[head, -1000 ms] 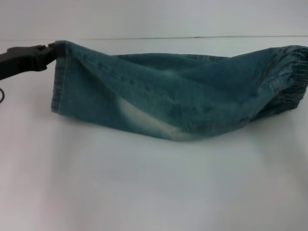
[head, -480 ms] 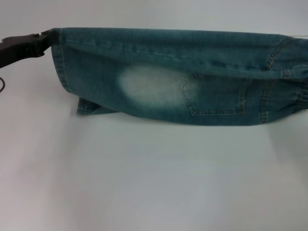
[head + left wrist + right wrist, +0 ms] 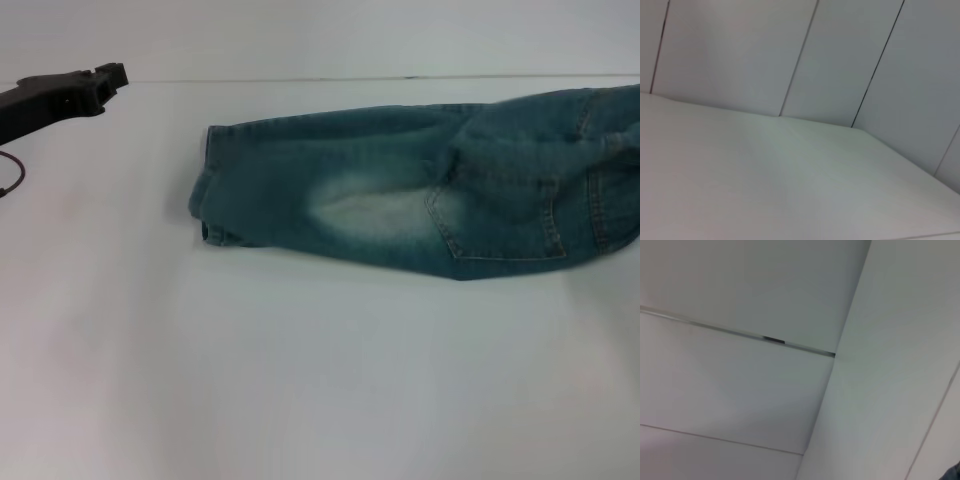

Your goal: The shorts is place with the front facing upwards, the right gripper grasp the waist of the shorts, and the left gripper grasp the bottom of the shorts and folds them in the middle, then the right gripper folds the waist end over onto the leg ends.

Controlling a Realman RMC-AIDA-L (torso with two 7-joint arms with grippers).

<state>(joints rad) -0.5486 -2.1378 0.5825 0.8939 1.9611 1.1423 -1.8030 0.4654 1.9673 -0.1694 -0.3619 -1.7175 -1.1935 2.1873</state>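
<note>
Shorts [image 3: 420,205] lie folded lengthwise on desk [image 3: 300,380]; left gripper [image 3: 108,78], far-left of them, empty, jaws nearly shut; next: right gripper, unseen, carries waist onto hems.

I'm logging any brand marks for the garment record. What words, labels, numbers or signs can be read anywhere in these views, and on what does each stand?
None: no readable text shows in any view.
Blue-green denim shorts with a pale faded patch: only tan stitching and a pocket outline, no tag or brand visible.
Black left pincer, at the table's far left, apart from the shorts: no lettering visible.
White table and white panelled wall: plain, no signs.
</note>
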